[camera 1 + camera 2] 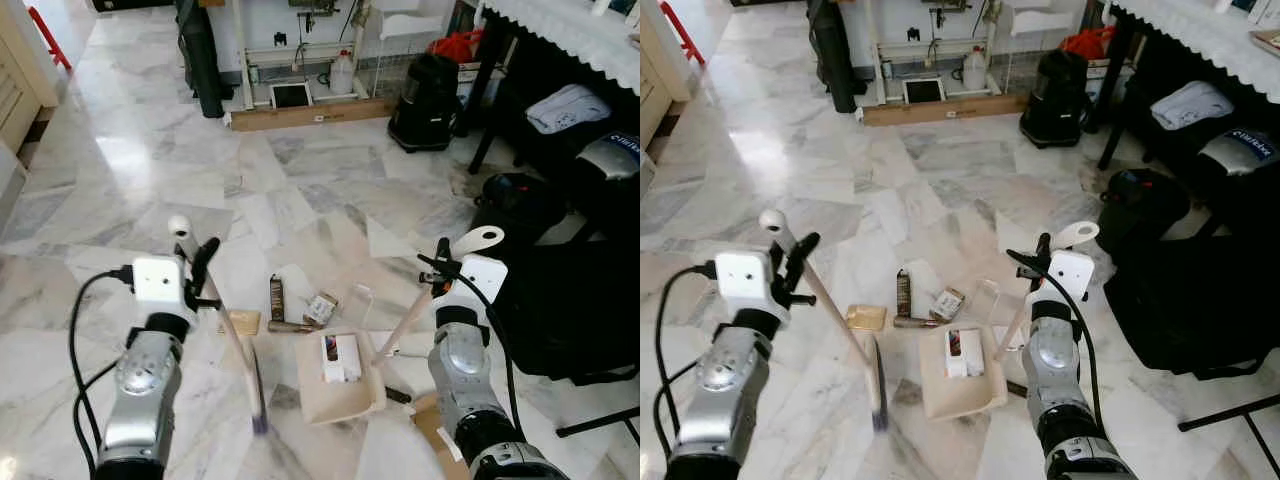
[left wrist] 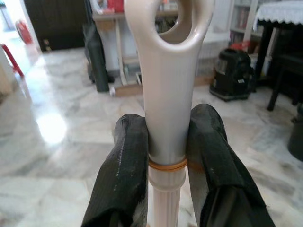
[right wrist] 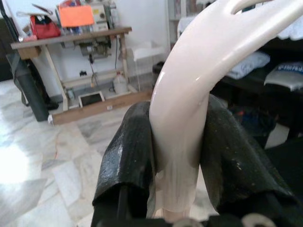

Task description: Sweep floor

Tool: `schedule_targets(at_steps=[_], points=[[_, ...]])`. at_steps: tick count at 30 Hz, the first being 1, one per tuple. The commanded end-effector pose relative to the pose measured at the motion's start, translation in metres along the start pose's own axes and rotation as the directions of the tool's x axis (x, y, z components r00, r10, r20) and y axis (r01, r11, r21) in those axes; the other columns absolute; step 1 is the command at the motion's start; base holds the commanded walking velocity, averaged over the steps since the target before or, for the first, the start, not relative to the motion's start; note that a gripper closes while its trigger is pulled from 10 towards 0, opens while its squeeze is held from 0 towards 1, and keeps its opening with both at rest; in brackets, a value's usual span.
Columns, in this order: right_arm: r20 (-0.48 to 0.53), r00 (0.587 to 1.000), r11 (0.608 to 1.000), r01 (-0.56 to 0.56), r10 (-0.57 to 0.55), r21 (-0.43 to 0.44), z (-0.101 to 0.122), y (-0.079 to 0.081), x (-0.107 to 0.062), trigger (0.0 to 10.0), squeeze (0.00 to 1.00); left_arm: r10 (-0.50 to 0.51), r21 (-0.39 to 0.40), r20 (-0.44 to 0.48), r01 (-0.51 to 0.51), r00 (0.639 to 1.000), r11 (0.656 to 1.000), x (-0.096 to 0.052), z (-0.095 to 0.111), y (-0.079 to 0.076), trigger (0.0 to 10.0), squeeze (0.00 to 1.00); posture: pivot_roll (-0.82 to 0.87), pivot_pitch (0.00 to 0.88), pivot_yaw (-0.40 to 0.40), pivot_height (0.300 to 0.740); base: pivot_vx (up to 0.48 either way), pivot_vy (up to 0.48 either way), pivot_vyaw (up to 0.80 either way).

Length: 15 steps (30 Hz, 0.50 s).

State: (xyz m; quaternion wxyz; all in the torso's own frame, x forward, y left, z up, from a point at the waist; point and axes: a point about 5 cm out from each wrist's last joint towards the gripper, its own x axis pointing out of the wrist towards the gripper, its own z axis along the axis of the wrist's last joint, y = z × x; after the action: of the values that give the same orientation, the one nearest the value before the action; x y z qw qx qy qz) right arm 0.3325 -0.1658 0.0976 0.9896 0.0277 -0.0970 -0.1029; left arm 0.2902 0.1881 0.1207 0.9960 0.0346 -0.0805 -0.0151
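Left eye view: marble floor [image 1: 330,170] in white and grey. Left gripper [image 1: 205,262] closed around the upper handle of a cream broom [image 1: 232,335], fingers pressed against both sides of the shaft; broom slanting down to dark bristles touching the floor just left of the dustpan [image 1: 340,398]. Right gripper [image 1: 441,262] closed around the curved cream handle of that dustpan; handle running down and left to the pan, flat on the floor between the two arms. Inside the dustpan, a small white carton [image 1: 340,357]. Just beyond the dustpan's far edge, a scatter of litter: a brown bottle [image 1: 277,297], a crumpled wrapper [image 1: 321,308], a clear plastic piece [image 1: 360,297], and to their left a small tan packet [image 1: 241,322] beside the broom shaft. Far beyond the dustpan, a long wooden plank [image 1: 305,113] along the foot of a white table frame, a white jug [image 1: 343,73] behind it. To the right of the plank, a black vacuum cleaner [image 1: 424,92]. Right of the dustpan, dark bags [image 1: 565,300] beneath a table with a white lace cloth [image 1: 580,30].

Left wrist view: black fingers [image 2: 124,170] clamped on the broom's handle just below its hanging loop.

Right wrist view: black fingers [image 3: 130,156] clamped on the dustpan's handle.
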Motion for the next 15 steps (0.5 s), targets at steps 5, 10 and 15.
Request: schedule_targets(at_steps=[5,10,15], points=[[0.040,0.999,0.999,0.035,-0.036,0.014,0.0078,-0.0076,-0.0004,10.0,0.00,0.022,0.030,0.044,-0.023,0.999,0.999,-0.0007,0.0030,0.0024,10.0,0.00,0.09,0.001,-0.032,0.740,0.000,0.000,0.00],[0.048,0.998,0.999,0.045,-0.045,0.006,0.0096,-0.0089,-0.0012,10.0,0.00,0.019,0.021,0.036,-0.020,0.999,1.000,0.0005,-0.0011,-0.0002,10.0,0.00,0.09,0.000,-0.027,0.740,0.000,0.000,0.00],[0.053,0.997,0.999,0.048,-0.048,0.015,0.0112,-0.0081,-0.0016,10.0,0.00,0.020,0.014,0.049,-0.021,0.999,1.000,0.0062,0.0005,-0.0032,10.0,0.00,0.08,0.000,-0.016,0.740,0.000,0.000,0.54]])
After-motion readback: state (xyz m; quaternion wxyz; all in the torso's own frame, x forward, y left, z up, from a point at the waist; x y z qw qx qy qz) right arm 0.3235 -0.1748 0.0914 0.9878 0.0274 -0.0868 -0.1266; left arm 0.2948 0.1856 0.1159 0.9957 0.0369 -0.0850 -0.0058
